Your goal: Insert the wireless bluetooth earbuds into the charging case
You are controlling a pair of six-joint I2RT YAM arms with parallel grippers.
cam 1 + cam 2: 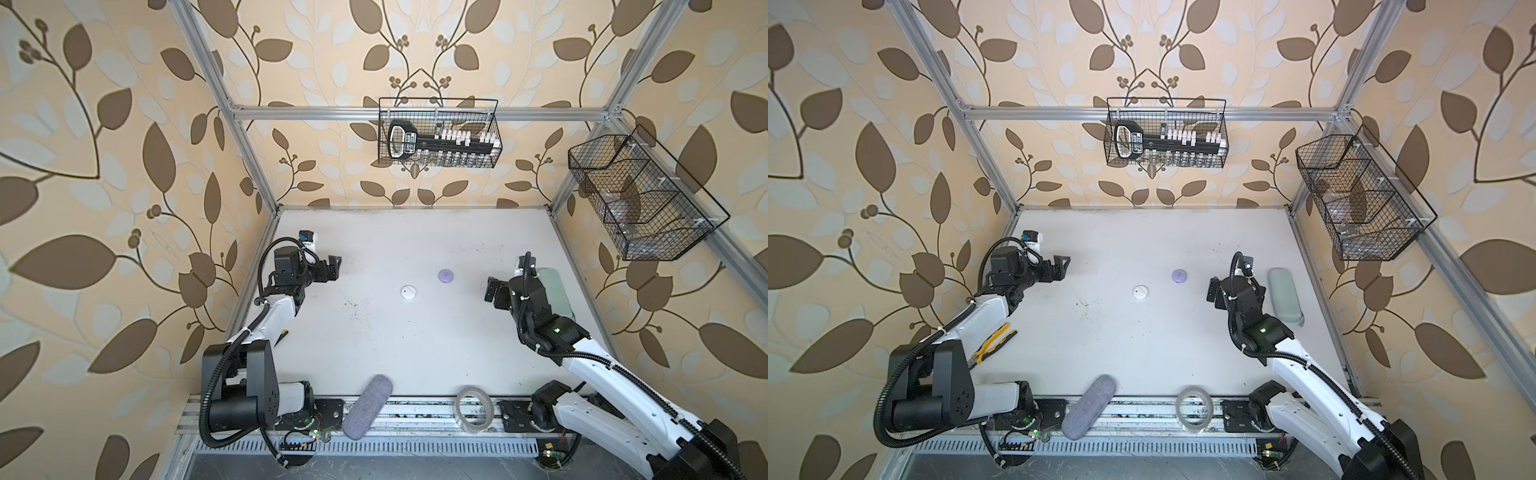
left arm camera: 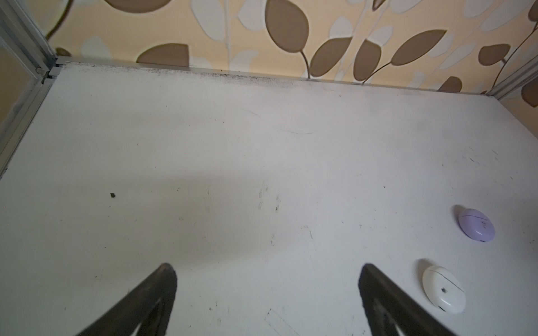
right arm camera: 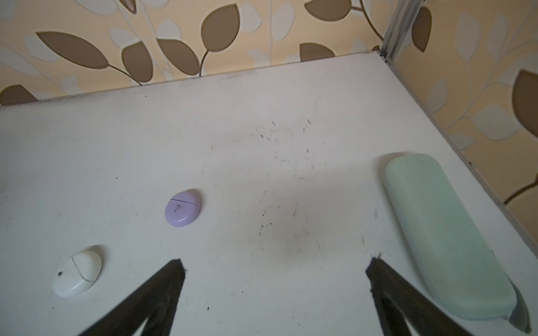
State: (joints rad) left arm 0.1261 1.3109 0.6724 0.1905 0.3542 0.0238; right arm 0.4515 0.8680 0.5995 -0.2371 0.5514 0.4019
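Note:
Two round charging cases lie shut in the middle of the white table (image 1: 374, 345). The white case (image 1: 408, 291) (image 1: 1140, 291) (image 2: 444, 289) (image 3: 77, 273) is nearer the front. The lilac case (image 1: 446, 275) (image 1: 1179, 276) (image 2: 476, 225) (image 3: 183, 207) sits just behind it to the right. No wireless bluetooth earbuds show in any view. My left gripper (image 1: 334, 268) (image 1: 1061, 268) (image 2: 267, 267) hovers open and empty, well left of the cases. My right gripper (image 1: 490, 293) (image 1: 1212, 293) (image 3: 276, 261) is open and empty, right of the lilac case.
A long mint-green case (image 1: 1284, 295) (image 3: 445, 235) lies by the right arm near the table's right edge. A grey fabric case (image 1: 368, 405) and a tape roll (image 1: 473, 409) rest on the front rail. Yellow-handled pliers (image 1: 994, 343) lie beside the left arm. Two wire baskets (image 1: 438, 133) (image 1: 640, 199) hang on the frame.

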